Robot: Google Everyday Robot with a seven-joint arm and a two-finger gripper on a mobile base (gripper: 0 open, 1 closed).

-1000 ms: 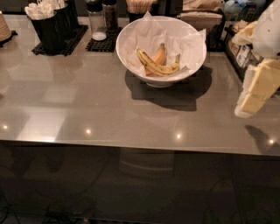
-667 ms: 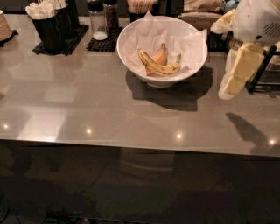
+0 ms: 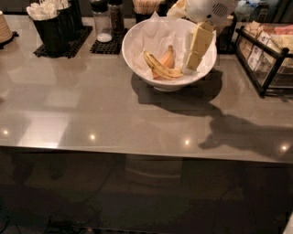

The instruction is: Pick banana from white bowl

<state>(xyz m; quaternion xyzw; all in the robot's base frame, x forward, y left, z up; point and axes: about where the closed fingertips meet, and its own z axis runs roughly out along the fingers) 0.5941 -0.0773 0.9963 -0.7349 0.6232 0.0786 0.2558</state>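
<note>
From my remote station, the grey counter (image 3: 114, 114) filled most of the view, glossy and dotted with small light reflections. The white bowl (image 3: 137, 73) sat toward the back of it, the largest dish there, lined with crinkled white paper (image 3: 153, 36).

Right of the bowl I saw a black wire rack (image 3: 263, 59) holding packets. Well to the left of the bowl stood a black holder (image 3: 55, 32) stuffed with white items, on a dark mat. Between that holder and the bowl, just behind the bowl's left rim, were two shakers (image 3: 101, 23), one pale and one dark.

The arm's white housing (image 3: 208, 9) hung above the bowl's back right rim. From it the cream gripper (image 3: 191, 67) reached down over the bowl on its right side, its tip still above the rim. I could not tell whether the gripper was spread or closed.

The banana (image 3: 161, 69) lay in the bottom of the bowl, curved, speckled brown, its right end below the gripper's tip. A short orange piece (image 3: 168, 58) rested just behind the banana, touching it.
</note>
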